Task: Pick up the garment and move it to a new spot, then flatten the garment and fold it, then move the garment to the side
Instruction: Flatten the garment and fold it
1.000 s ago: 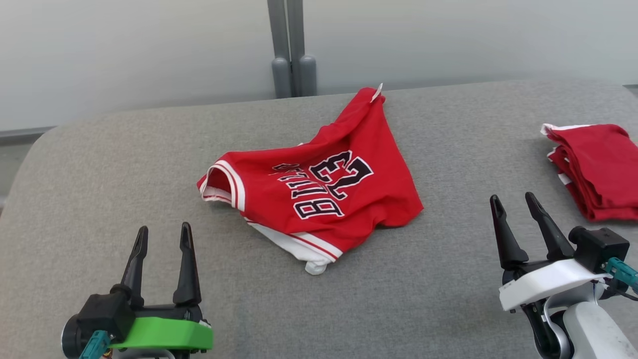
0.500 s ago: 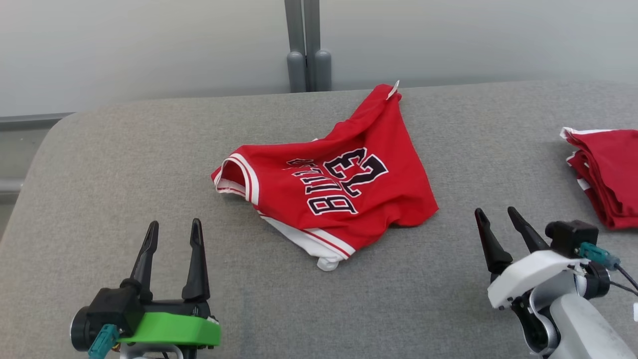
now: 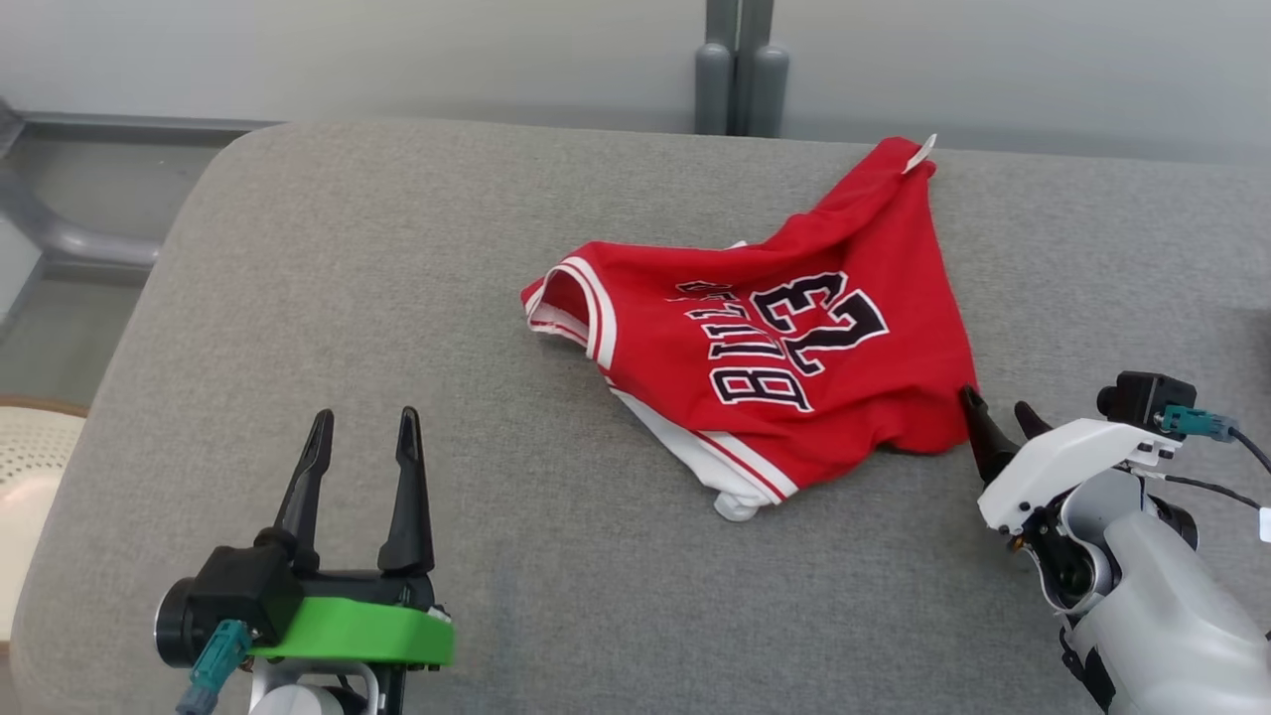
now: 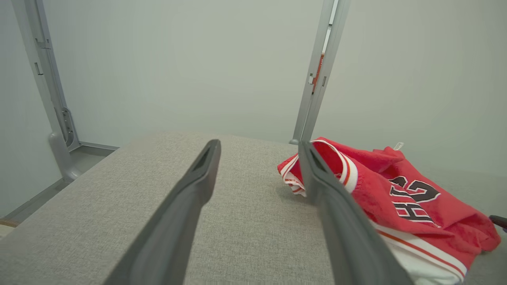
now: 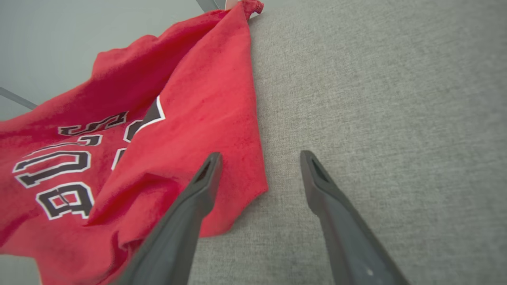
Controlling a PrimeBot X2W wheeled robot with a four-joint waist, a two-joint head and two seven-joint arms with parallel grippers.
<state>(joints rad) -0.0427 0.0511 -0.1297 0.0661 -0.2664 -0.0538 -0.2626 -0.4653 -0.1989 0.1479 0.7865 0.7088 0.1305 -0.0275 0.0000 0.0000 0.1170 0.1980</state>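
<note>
The red garment [image 3: 775,338] is bunched on the counter [image 3: 348,248]. Spread right fingers [image 3: 978,427] are set at the garment's corner; spread left fingers [image 3: 407,497], well apart. For pick-up, that corner must be pinched.

Grey fabric surface [image 3: 348,298], rounded far-left corner. One crumpled red jersey [image 3: 854,407] lies on it, lettering up, right of centre.

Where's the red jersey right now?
In the head view, the jersey lies crumpled right of centre on the grey surface, its near right corner beside the right tool.
</note>
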